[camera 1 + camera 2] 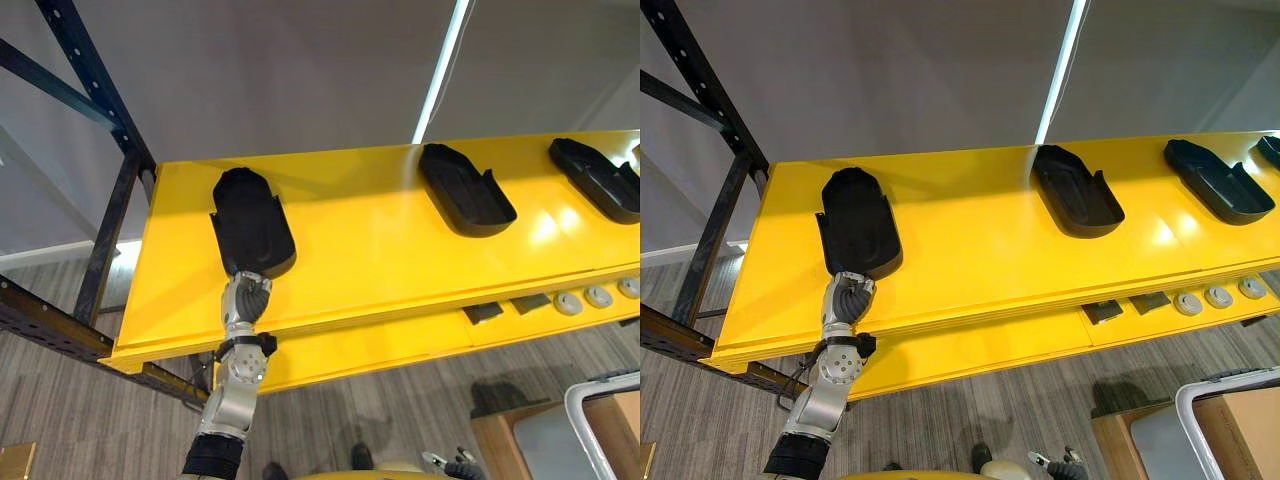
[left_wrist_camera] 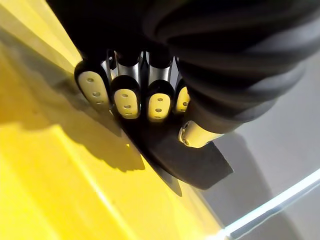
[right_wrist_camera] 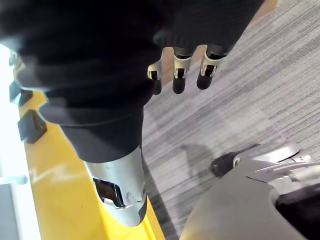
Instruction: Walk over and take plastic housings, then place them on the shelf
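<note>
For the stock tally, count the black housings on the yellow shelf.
3: left housing at the left robot hand, middle housing, right housing. A dark edge far right may be a fourth.

A grey wall (image 1: 300, 70) carried a bright light strip (image 1: 440, 70); grey plank floor (image 1: 100, 400) lay below, beside a dark rack frame (image 1: 105, 95).

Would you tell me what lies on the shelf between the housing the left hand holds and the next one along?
Nothing: in the left eye view, only bare yellow shelf lies between the leftmost housing and the middle housing.
</note>
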Controlling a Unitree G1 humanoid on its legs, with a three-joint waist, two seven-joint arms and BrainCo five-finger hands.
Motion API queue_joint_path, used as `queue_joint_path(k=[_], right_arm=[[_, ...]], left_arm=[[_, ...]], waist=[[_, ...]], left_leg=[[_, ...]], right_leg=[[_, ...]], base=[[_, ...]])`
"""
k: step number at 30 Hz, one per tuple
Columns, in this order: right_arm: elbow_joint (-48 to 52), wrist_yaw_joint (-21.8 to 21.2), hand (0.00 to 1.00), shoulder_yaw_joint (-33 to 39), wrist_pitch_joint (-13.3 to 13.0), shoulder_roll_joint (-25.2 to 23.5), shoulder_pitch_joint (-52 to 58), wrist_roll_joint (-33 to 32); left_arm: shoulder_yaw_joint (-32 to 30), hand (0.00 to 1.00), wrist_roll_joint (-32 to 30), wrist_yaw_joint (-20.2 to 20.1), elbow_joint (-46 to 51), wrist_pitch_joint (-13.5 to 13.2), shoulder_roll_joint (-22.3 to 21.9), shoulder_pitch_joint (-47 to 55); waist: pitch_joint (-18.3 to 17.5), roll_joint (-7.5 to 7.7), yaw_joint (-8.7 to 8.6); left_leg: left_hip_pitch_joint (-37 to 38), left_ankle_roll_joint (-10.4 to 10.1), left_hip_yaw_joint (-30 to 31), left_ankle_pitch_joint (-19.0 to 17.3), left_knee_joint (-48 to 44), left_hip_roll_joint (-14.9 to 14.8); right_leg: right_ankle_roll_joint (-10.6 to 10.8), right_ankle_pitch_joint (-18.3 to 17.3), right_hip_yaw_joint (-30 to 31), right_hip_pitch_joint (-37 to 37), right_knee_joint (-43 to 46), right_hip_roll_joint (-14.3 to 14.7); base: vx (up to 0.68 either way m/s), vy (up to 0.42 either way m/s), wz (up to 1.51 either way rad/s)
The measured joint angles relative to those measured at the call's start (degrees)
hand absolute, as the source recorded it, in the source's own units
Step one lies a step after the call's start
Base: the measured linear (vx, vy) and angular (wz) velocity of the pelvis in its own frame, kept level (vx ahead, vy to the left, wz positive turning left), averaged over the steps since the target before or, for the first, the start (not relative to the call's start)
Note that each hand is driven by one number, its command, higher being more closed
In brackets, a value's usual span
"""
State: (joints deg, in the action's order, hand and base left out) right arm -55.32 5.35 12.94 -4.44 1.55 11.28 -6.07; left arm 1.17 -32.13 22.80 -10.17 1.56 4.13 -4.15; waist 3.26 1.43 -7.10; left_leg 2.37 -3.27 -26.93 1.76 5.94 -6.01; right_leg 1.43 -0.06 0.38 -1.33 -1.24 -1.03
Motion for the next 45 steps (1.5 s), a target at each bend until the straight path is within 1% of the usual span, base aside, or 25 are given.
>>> queue_joint_path(k=[8,11,17,20,23,24,25,26,28,29,30,32,34,35,40,41,42,44,45], right_arm=[[0.0,0.0,0.0,0.09,0.04,0.02,-0.15,0.23],[0.02,0.0,0.0,0.2,0.04,0.11,-0.2,0.24],[0.18,0.05,0.0,0.27,0.03,0.19,-0.22,0.23],[0.14,0.28,0.0,0.23,-0.14,0.18,-0.2,0.18],[-0.06,0.64,0.0,0.22,-0.16,0.18,-0.19,0.09],[-0.07,0.67,0.0,0.22,-0.18,0.18,-0.15,0.02],[-0.06,0.71,0.0,0.22,-0.24,0.18,-0.15,-0.07],[-0.05,0.71,0.0,0.22,-0.31,0.17,-0.14,-0.08],[-0.1,0.72,0.0,0.22,-0.69,0.18,0.01,-0.15],[-0.1,0.71,0.0,0.22,-0.76,0.23,0.15,-0.15],[-0.12,0.7,0.0,0.19,-0.88,0.47,0.55,-0.18],[-0.16,0.7,0.0,-0.01,-0.86,0.72,0.53,-0.17],[-0.18,0.76,0.0,-0.26,-0.86,0.86,0.69,-0.18],[-0.16,0.83,0.0,-0.59,-0.87,1.04,0.93,-0.19],[0.0,1.53,0.0,-0.43,-0.95,0.73,1.29,-0.28],[0.08,2.17,0.0,-0.43,-0.98,0.65,1.75,-0.29],[0.07,2.23,0.0,-0.43,-0.97,0.65,1.92,-0.29],[0.08,2.26,0.0,-0.43,-0.92,0.44,2.23,-0.32],[0.11,2.27,0.0,-0.43,-0.91,0.24,2.28,-0.31]], left_arm=[[-3.26,1.0,0.04,1.03,-1.23,0.85,0.55,-2.05],[-3.63,1.0,0.06,1.06,-1.26,1.64,0.54,-2.17],[-3.31,1.0,0.55,1.08,-1.14,1.72,0.51,-2.12],[-1.2,1.0,0.59,1.03,2.54,1.52,0.12,-0.64],[2.0,1.0,0.59,1.02,11.03,-0.16,-0.62,1.48],[3.18,1.0,0.6,1.04,14.96,-1.22,-0.59,2.16],[3.65,1.0,1.01,1.13,18.26,-2.92,-0.61,2.46],[3.74,1.0,1.24,1.17,19.42,-3.33,-0.62,2.58],[3.77,1.0,2.84,1.99,25.64,-5.61,-0.79,3.21],[3.74,1.0,3.33,2.51,26.77,-6.27,-0.87,3.21],[3.57,1.0,4.43,3.33,29.11,-7.5,-1.21,3.26],[2.43,1.0,5.97,4.63,32.13,-9.25,-1.91,4.16],[0.32,1.0,8.66,6.0,34.26,-10.79,-2.76,6.93],[-0.81,1.0,10.5,6.99,34.86,-11.05,-3.46,8.24],[-4.06,1.0,14.67,9.68,37.33,-11.07,-5.51,13.87],[-4.9,1.0,15.7,10.36,37.82,-11.07,-5.87,16.07],[-5.4,1.0,15.88,10.51,37.82,-11.06,-6.03,16.78],[-6.63,1.0,16.66,11.07,37.72,-11.01,-6.42,18.94],[-8.26,1.0,17.13,11.09,36.95,-10.98,-6.49,20.29]], waist=[[0.08,-0.12,-0.06],[0.24,-0.37,-0.07],[0.42,-0.64,-0.05],[0.58,-0.54,0.02],[0.67,-0.46,0.17],[0.68,-0.44,0.24],[0.68,-0.44,0.4],[0.68,-0.44,0.37],[0.74,-0.57,0.57],[0.79,-0.64,0.89],[0.8,-0.76,1.73],[0.95,-0.98,1.88],[0.93,-1.04,2.56],[0.93,-1.02,3.11],[0.89,-0.98,3.48],[0.72,-0.89,4.37],[0.7,-0.83,4.8],[0.51,-0.41,5.02],[0.28,-0.09,5.08]], left_leg=[[0.06,-0.25,-0.58,-0.24,-0.01,0.06],[0.18,-0.25,-0.69,-0.23,-0.01,0.05],[0.29,-0.23,-0.65,-0.21,0.0,0.09],[0.06,-0.23,-0.4,-0.21,0.0,-0.03],[-0.12,-0.21,0.16,-0.22,0.0,0.1],[-0.17,-0.21,0.27,-0.22,-0.01,0.12],[-0.18,-0.19,0.55,-0.2,-0.02,0.11],[-0.14,-0.19,0.66,-0.2,-0.02,0.1],[0.25,-0.18,1.76,-0.19,-0.01,0.01],[0.36,-0.18,1.98,-0.21,-0.01,0.0],[0.4,-0.17,2.41,-0.24,0.0,0.0],[0.16,-0.13,3.3,-0.38,0.01,-0.01],[0.47,-0.15,3.56,-0.64,0.01,-0.05],[0.44,-0.11,3.91,-0.66,0.01,-0.04],[0.94,0.02,6.34,-0.55,0.04,0.3],[0.98,0.03,6.64,-0.56,0.04,0.45],[0.97,0.03,6.93,-0.56,0.03,0.47],[0.89,0.03,7.84,-0.56,0.03,0.56],[0.9,0.04,7.96,-0.56,0.03,0.59]], right_leg=[[-0.03,0.01,0.61,0.03,-0.19,0.26],[-0.07,0.03,0.73,0.1,-0.19,0.36],[-0.25,0.16,0.75,0.16,-0.17,0.33],[-0.24,0.16,1.08,0.04,-0.09,0.16],[-0.16,0.1,0.74,0.11,0.02,-0.11],[-0.15,0.1,0.61,0.14,0.09,-0.14],[-0.15,0.1,0.31,0.29,0.12,-0.16],[-0.15,0.1,0.2,0.4,0.13,-0.15],[-0.04,0.0,-0.55,1.65,0.13,-0.1],[-0.01,-0.04,-0.68,1.91,0.13,-0.1],[-0.01,-0.12,-0.94,2.08,0.2,-0.11],[-0.04,-0.26,-1.87,2.15,0.56,-0.18],[-0.22,-0.63,-2.21,2.29,1.32,-0.19],[-0.22,-0.63,-2.6,2.46,1.34,-0.24],[0.57,-1.51,-5.62,4.05,1.9,-0.85],[0.43,-1.84,-6.66,4.31,2.18,-1.09],[0.45,-1.85,-6.88,4.44,2.18,-1.14],[0.65,-2.0,-8.27,4.97,2.14,-1.35],[0.84,-2.14,-9.07,5.43,2.15,-1.54]], base=[[0.01,-0.011,-0.03],[0.0,-0.006,-0.01],[0.0,0.0,0.0],[0.0,0.0,0.03],[0.0,-0.001,0.08],[0.0,0.0,0.08],[0.0,-0.003,0.09],[-0.01,-0.01,0.15],[-0.03,-0.018,0.2],[-0.05,-0.015,0.19],[-0.06,-0.012,0.18],[-0.04,-0.01,0.22],[-0.05,-0.006,0.14],[-0.05,-0.007,0.12],[-0.01,-0.001,0.34],[0.0,0.008,0.23],[0.01,0.008,0.3],[0.01,0.004,0.33],[0.03,0.005,0.42]])
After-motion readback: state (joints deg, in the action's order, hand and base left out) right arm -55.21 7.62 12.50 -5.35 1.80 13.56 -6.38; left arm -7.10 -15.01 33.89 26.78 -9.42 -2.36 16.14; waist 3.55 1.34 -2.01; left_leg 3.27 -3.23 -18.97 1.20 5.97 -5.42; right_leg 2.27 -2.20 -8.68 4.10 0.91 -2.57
